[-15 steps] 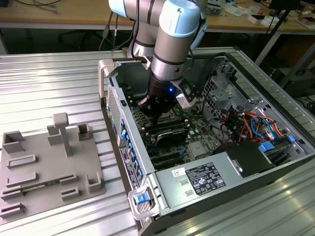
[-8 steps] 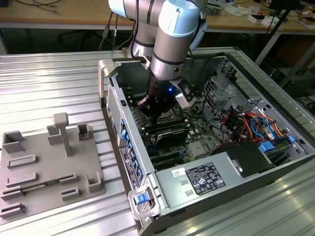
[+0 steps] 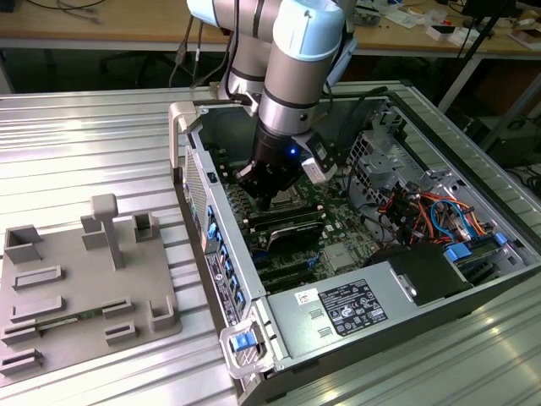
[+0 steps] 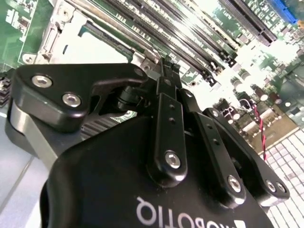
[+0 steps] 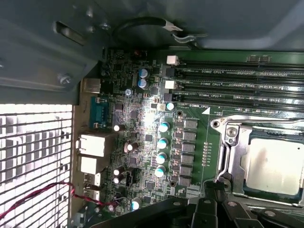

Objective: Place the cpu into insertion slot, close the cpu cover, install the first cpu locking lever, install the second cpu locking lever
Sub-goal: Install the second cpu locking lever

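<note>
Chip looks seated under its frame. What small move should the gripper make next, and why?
Probably lower the shut black gripper at the insertion slot's edge to work a locking lever: the dull silver square cpu already lies under the thin silvery cpu cover frame, fingertips beside it. Lever latching is unclear.

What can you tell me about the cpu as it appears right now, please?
The cpu is a flat square chip with a dull silver-grey metal top, pale under glare. In the first wrist view it lies flat in the insertion slot, with the silvery cpu cover framing it. Part of it runs past the picture's edge. The gripper's dark body sits just beside it.
</note>
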### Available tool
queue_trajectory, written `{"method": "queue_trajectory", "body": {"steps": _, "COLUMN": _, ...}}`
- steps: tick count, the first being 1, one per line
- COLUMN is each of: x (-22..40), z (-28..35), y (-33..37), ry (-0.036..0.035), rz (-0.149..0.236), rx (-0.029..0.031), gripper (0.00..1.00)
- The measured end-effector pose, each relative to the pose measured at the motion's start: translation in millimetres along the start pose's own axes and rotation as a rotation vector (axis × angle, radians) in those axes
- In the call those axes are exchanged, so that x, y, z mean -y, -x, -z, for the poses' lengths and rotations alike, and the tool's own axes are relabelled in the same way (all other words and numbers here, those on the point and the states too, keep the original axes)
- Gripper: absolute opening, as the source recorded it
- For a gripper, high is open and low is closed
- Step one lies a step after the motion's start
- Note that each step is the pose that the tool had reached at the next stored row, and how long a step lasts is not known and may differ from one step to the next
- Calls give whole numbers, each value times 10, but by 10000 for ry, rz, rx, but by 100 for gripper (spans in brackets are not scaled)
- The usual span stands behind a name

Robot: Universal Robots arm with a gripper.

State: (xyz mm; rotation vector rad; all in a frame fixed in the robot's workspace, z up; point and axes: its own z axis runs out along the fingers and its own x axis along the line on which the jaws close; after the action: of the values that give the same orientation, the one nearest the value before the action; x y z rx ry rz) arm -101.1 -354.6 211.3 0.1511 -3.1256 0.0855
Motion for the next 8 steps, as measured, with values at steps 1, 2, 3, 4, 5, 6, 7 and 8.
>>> {"method": "queue_trajectory", "body": {"steps": 1, "x": 0, "z": 1, "y": 0, "ry": 2, "rz": 0, "rx": 0, "gripper": 11}}
{"method": "queue_trajectory", "body": {"steps": 2, "x": -1, "z": 1, "y": 0, "ry": 5, "rz": 0, "rx": 1, "gripper": 11}}
{"method": "queue_trajectory", "body": {"steps": 3, "x": -1, "z": 1, "y": 0, "ry": 8, "rz": 1, "rx": 1, "gripper": 11}}
{"method": "queue_trajectory", "body": {"steps": 4, "x": 0, "z": 2, "y": -1, "ry": 8, "rz": 3, "rx": 0, "gripper": 11}}
{"method": "queue_trajectory", "body": {"steps": 5, "x": 0, "z": 2, "y": -1, "ry": 10, "rz": 4, "rx": -1, "gripper": 11}}
{"method": "queue_trajectory", "body": {"steps": 6, "x": 0, "z": 2, "y": -1, "ry": 10, "rz": 7, "rx": 0, "gripper": 11}}
{"method": "queue_trajectory", "body": {"steps": 7, "x": 0, "z": 2, "y": -1, "ry": 10, "rz": 8, "rx": 0, "gripper": 11}}
{"method": "queue_trajectory", "body": {"steps": 8, "x": 0, "z": 2, "y": -1, "ry": 10, "rz": 11, "rx": 0, "gripper": 11}}
